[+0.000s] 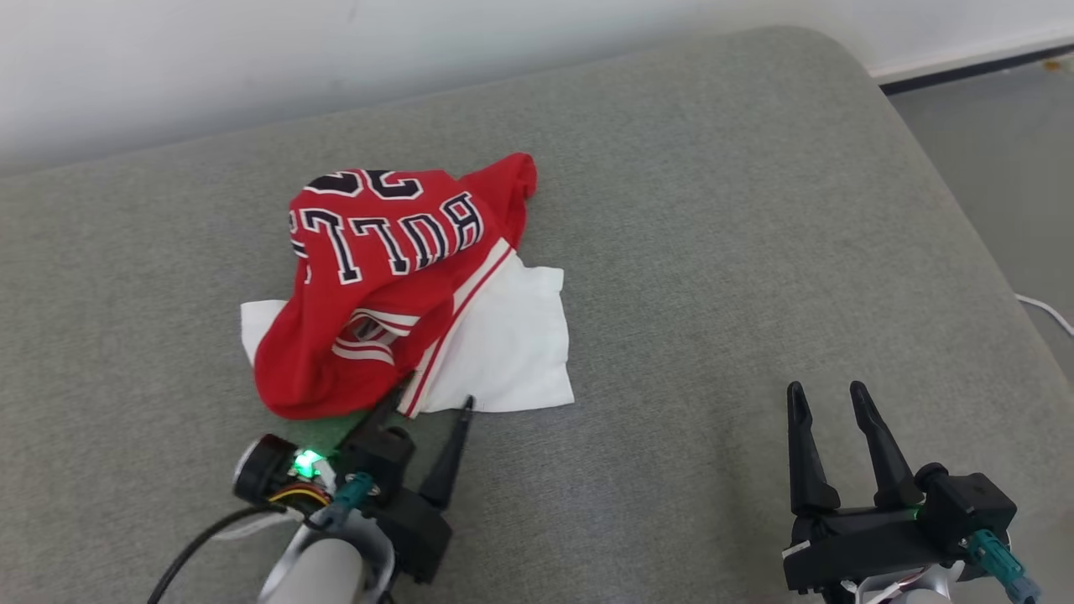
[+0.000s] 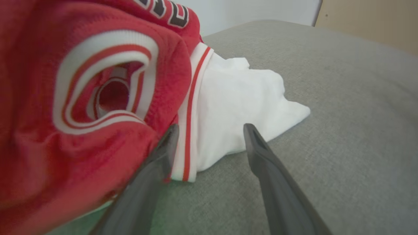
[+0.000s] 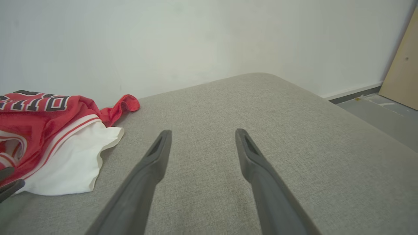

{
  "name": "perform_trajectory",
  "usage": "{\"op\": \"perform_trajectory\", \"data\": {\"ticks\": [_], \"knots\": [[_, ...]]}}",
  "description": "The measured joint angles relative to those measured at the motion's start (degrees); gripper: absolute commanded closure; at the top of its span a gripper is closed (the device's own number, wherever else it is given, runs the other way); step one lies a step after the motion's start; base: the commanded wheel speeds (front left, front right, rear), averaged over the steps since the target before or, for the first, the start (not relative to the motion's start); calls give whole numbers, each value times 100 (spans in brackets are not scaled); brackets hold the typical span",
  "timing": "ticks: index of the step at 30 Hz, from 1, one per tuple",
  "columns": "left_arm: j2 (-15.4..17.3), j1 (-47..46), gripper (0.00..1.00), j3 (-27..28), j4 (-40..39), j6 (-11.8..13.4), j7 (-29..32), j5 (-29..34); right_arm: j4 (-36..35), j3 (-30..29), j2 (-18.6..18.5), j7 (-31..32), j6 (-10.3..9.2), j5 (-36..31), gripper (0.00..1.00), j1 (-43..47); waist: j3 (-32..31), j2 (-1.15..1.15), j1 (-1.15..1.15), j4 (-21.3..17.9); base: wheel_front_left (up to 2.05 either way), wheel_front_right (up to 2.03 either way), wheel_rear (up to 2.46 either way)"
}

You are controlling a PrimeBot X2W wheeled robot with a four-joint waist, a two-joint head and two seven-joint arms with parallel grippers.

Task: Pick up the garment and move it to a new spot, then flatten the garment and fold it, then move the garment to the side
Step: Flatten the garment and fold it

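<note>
A red jersey garment (image 1: pixel 394 285) with dark lettering and white-striped trim lies crumpled on a grey cushioned surface (image 1: pixel 713 252), on top of a white cloth (image 1: pixel 512 344). My left gripper (image 1: pixel 436 398) is open at the garment's near edge. In the left wrist view its left finger (image 2: pixel 163 156) touches the red fabric (image 2: pixel 81 98) and the striped hem, and the white cloth (image 2: pixel 235 107) lies between the fingers. My right gripper (image 1: pixel 826 390) is open over bare cushion at the lower right, well apart from the garment (image 3: pixel 39 114).
The cushion's far edge meets a pale wall (image 1: pixel 252 59). Its right edge rounds off to a grey floor (image 1: pixel 1007 168) with a white cable (image 1: pixel 1049 310). A tan board (image 3: pixel 401 71) leans at the far right.
</note>
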Motion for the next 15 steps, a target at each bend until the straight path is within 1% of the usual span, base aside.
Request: {"op": "perform_trajectory", "data": {"ticks": [2, 5, 9, 11, 15], "knots": [[15, -122, 0, 71, 378, 119, 0, 49, 11, 8, 3, 0, 0, 19, 0, -1, 33, 0, 0, -89, 0, 0, 0], [14, -179, 0, 87, 580, 136, -1, 102, 23, 10, 0, 0, 0, 22, 0, 1, 47, 0, 0, -154, 0, 0, 0], [-53, -400, 0, 33, 1195, 108, -10, 110, 37, 32, 3, 0, 0, 35, 0, 6, -4, 0, -1, -185, 0, 0, 0], [-98, -481, 100, 23, 1384, 113, -10, 111, 37, 43, 3, 0, 0, 36, 0, 12, -45, -1, -2, -177, 0, 0, 0], [-154, -569, 100, 14, 1646, 186, -25, 116, 38, 63, 2, 0, 0, 36, 0, 21, -118, 0, -1, -142, 0, 0, 0]]}}
